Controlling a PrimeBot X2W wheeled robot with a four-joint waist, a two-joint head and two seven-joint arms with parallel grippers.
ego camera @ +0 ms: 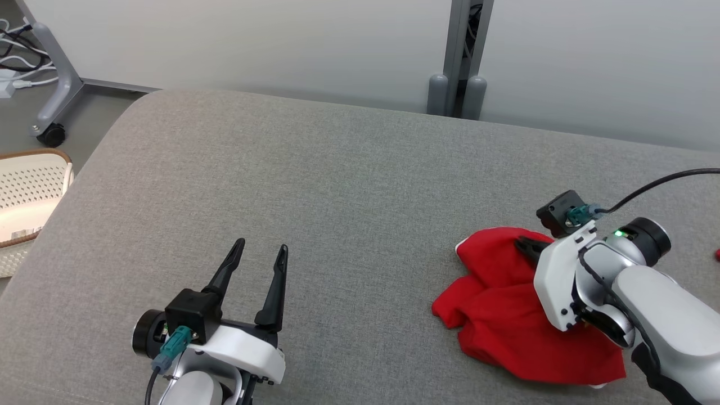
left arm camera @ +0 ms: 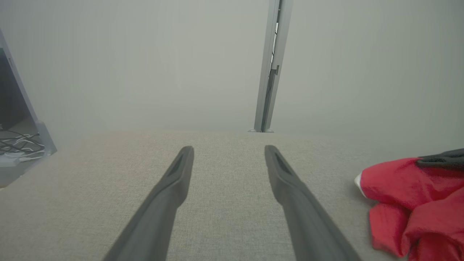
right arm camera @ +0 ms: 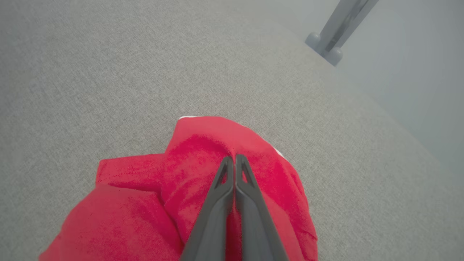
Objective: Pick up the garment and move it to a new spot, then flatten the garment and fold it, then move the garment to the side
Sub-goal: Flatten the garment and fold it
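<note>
Wicker-trimmed basket [ego camera: 28, 191]: a white perforated basket with a brown rim is sitting on the floor at the far left, beside the cushion's edge.
Rolling stand [ego camera: 55, 90]: a grey leg on a black caster is standing behind the basket, with loose cables [ego camera: 17, 56] trailing next to it.
Left gripper [ego camera: 262, 245] [left arm camera: 228, 148]: it is hovering over the near-left part of the cushion, its two dark fingers spread wide apart and gripping nothing, well apart from the cloth.
Grey cushion [ego camera: 349, 185]: a broad, fabric-covered surface with a rounded corner is stretching across the whole scene, bare in its middle.
Partition post [ego camera: 461, 56]: a grey upright is standing against the pale wall beyond the cushion's far edge.
Red garment [ego camera: 495, 315] [left arm camera: 409, 195] [right arm camera: 145, 195]: it is lying crumpled in a loose heap on the near-right part of the cushion, a sliver of white showing at its far edge.
Right gripper [ego camera: 522, 244] [right arm camera: 233, 157]: it is reaching down onto the top of the heap, its fingers pressed together and pinching a raised fold of the red cloth.
</note>
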